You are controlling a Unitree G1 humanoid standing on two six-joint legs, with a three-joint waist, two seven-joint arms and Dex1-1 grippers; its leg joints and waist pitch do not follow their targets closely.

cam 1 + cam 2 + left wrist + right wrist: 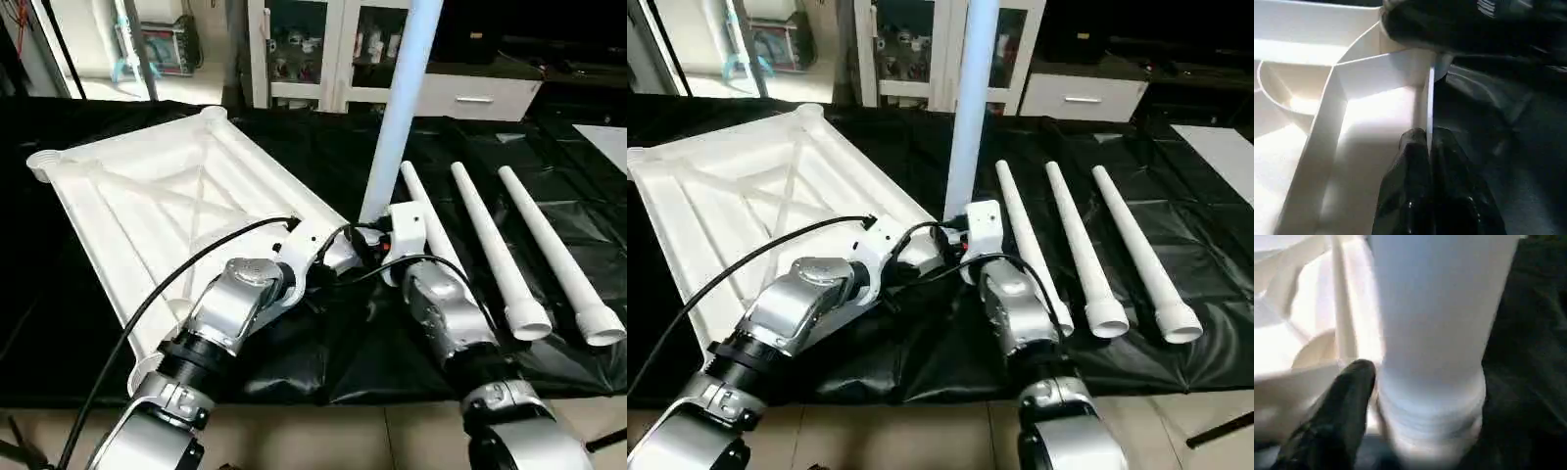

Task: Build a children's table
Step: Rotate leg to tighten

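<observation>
At the left of the head view the white table top (167,211) is seen, upside down, with its X-shaped ribs facing up and round sockets at the corners. Its near right edge is pinched by the left gripper (1428,147): in the left wrist view the two black fingers are pressed together on the thin rim wall.

In the middle of the frame one leg (400,108) is standing upright at the near right corner of the top, its ribbed lower end down at the socket. The right gripper (1415,382) is placed at the base of this leg; one black finger (1344,396) is seen just beside the ribbed end, but the other is hidden, so it cannot be told whether the leg is clamped or released.

The step in hand is judged to be the seating of this first leg. To do it well, the top should be kept pinned by the left gripper, the leg should be kept straight over the socket, and it should be pressed or turned home before it is let go, otherwise it may tip over.

At the right, three more legs (505,250) are lying side by side on the black plastic sheet (323,357) that covers the work surface. In the upper part of the frame white cabinets (323,49) with glass doors are seen.
</observation>
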